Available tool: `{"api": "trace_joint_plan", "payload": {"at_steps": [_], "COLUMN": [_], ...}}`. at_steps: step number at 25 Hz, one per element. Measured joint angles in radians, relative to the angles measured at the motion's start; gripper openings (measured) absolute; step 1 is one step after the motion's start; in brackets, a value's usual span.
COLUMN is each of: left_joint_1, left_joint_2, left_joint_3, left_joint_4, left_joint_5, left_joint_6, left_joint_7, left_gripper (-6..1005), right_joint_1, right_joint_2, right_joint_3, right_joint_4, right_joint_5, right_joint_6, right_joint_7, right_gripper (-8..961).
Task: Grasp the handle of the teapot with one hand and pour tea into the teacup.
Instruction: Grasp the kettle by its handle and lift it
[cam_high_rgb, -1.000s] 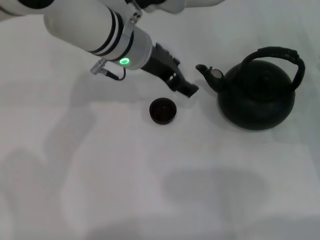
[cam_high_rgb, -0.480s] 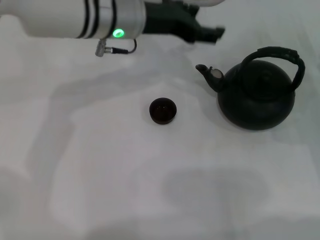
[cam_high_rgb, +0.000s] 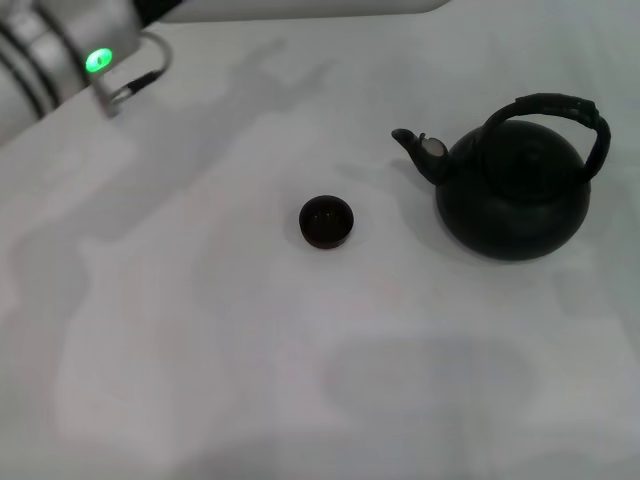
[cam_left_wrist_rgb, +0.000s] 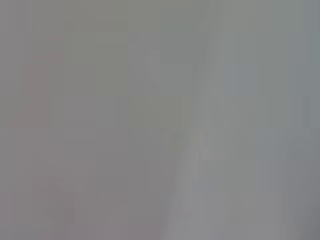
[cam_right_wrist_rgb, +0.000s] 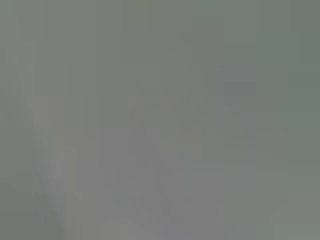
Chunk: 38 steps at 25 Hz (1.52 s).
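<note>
white table (cam_high_rgb: 250, 380), teapot (cam_high_rgb: 512, 195) right of teacup (cam_high_rgb: 326, 221), spout cupward. best to close squarely on handle (cam_high_rgb: 560, 106) top. neither claw visible; both open.

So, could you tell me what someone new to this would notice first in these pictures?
The big black teapot stands out at once, on the right of the white table, its arched handle upright and its spout pointing left. Left of it, standing apart, sits the tiny dark teacup. In the far left corner part of the left arm shows a green light; neither gripper is in view.
</note>
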<state>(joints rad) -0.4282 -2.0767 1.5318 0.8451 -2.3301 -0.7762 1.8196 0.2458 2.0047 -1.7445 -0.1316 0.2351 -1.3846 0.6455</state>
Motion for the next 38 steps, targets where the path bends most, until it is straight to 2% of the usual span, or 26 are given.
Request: {"api": "trace_joint_plan", "payload": {"at_steps": [4,5,6,8,10,12,17,22,29,38], "left_joint_1": [0.019,0.02,0.021,0.019,0.012,0.006,-0.002,-0.003,0.008,0.011], "left_joint_2": [-0.004,-0.005,-0.005,-0.005,-0.006,-0.007,-0.007,-0.008,-0.008,-0.008], "left_joint_3": [-0.015,-0.015,-0.014,-0.01,-0.013,-0.025,-0.061,-0.057,-0.063,-0.065], "left_joint_4": [-0.138,-0.176,-0.217,-0.284,-0.343,-0.377,-0.447,-0.469,-0.485,-0.501], "left_joint_5": [-0.236,-0.308,-0.389,-0.5,-0.575,-0.591,-0.594,-0.594,-0.595,-0.598], "left_joint_6": [-0.085,-0.117,-0.155,-0.21,-0.251,-0.263,-0.267,-0.271,-0.274,-0.275], "left_joint_7": [0.26,0.32,0.385,0.468,0.52,0.529,0.53,0.536,0.532,0.532], "left_gripper": [840,839,837,836,836,836,835,835,835,836], "right_joint_1": [-0.023,-0.036,-0.036,-0.044,-0.046,-0.046,-0.038,-0.022,0.01,0.023], "right_joint_2": [-0.029,-0.051,-0.051,-0.073,-0.084,-0.076,-0.029,-0.001,-0.003,0.005], "right_joint_3": [-0.001,-0.001,-0.001,-0.001,0.0,0.003,0.008,0.053,0.047,0.048], "right_joint_4": [0.003,0.004,0.004,0.007,0.02,0.045,0.073,0.068,0.067,0.066], "right_joint_5": [-0.157,-0.265,-0.265,-0.367,-0.439,-0.462,-0.462,-0.454,-0.469,-0.465], "right_joint_6": [-0.113,-0.184,-0.184,-0.228,-0.237,-0.225,-0.152,-0.107,-0.065,-0.008], "right_joint_7": [0.063,0.095,0.095,0.132,0.153,0.142,0.077,0.011,0.013,0.03], "right_gripper": [841,841,841,841,841,841,841,841,841,838]}}
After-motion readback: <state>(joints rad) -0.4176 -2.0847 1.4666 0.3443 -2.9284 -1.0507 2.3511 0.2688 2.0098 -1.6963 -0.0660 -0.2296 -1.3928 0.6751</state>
